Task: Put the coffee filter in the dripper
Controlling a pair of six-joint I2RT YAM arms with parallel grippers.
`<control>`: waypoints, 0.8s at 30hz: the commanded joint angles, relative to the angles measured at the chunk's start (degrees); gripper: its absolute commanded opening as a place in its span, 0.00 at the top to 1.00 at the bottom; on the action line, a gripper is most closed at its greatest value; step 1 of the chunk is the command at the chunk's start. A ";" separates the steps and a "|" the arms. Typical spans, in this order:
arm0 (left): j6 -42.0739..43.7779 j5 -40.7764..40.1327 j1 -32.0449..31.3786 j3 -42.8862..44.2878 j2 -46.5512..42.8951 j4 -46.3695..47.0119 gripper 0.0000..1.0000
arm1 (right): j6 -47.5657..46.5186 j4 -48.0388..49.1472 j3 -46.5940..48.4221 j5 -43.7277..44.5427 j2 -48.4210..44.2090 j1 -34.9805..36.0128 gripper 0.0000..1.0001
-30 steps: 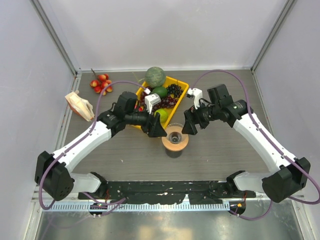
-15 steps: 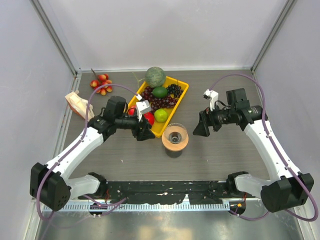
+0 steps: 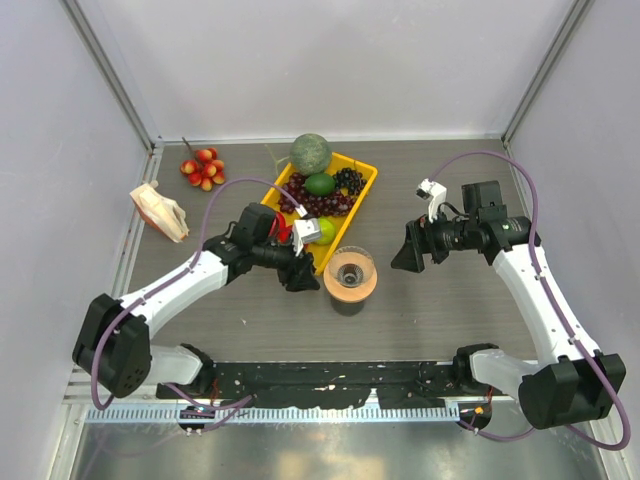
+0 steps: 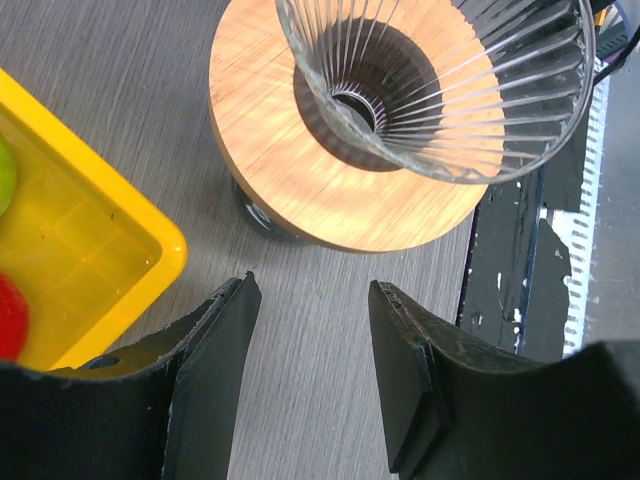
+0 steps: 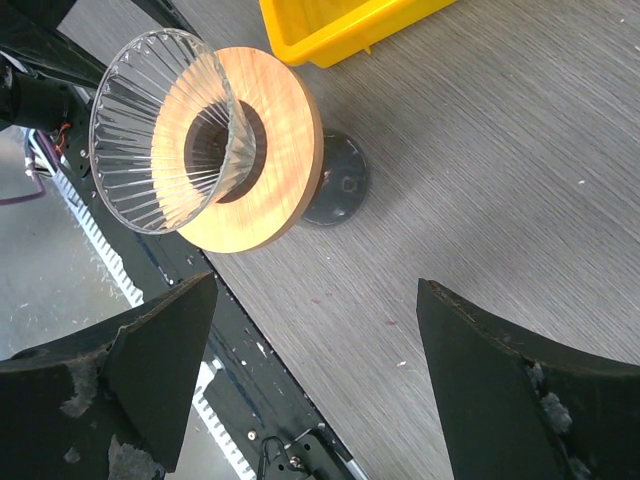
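Top view, left to right:
- Beige bundle of papers (image 3: 158, 212) at the far left of the surface (image 3: 440, 320), close to the red-yellow fruit.
- Left pincer (image 3: 299, 273): jaws moderately apart and holding nothing in its wrist view (image 4: 312, 300). It sits beside the near corner of the yellow tray (image 3: 365, 195), just left of the stand.
- Dripper (image 3: 350, 268): clear ribbed cone seated in the wooden ring (image 3: 332, 288) on a dark cup (image 5: 340, 185). Both wrist views show its bowl (image 4: 440, 90) empty.
- Right pincer (image 3: 402, 258): spread wide, empty (image 5: 318, 300), and near the stand on its right.

Coffee filter: not made out for certain in any view, so its location is undetermined.

Handling (judgement):
- Filter paper should be very light, limp and easily creased. A gentle pinch at the upper rim or seam would suit, never the middle.
- The dripper looks fragile, and the stack is likely top-heavy, so sideways pushes should be avoided.

Versus half a second earlier:
- The left pincer has closed in toward the ring.
- The right pincer is almost unchanged.
- The stand has not moved
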 commanded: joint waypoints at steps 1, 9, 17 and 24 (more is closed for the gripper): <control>-1.51 -0.77 -1.52 1.00 1.28 5.19 0.44 | 0.20 1.76 0.64 -2.26 -0.99 -0.23 0.13; -3.17 -1.47 -2.93 1.35 1.99 6.68 0.44 | -0.06 1.41 0.82 -2.79 -0.46 -0.41 0.13; -4.41 -1.91 -3.02 1.52 1.99 6.68 0.42 | -0.06 1.33 0.82 -2.96 -0.37 -0.49 0.12; -4.32 -2.26 -3.28 1.87 1.73 5.64 0.38 | -0.15 1.06 0.90 -2.96 -0.46 -0.50 0.13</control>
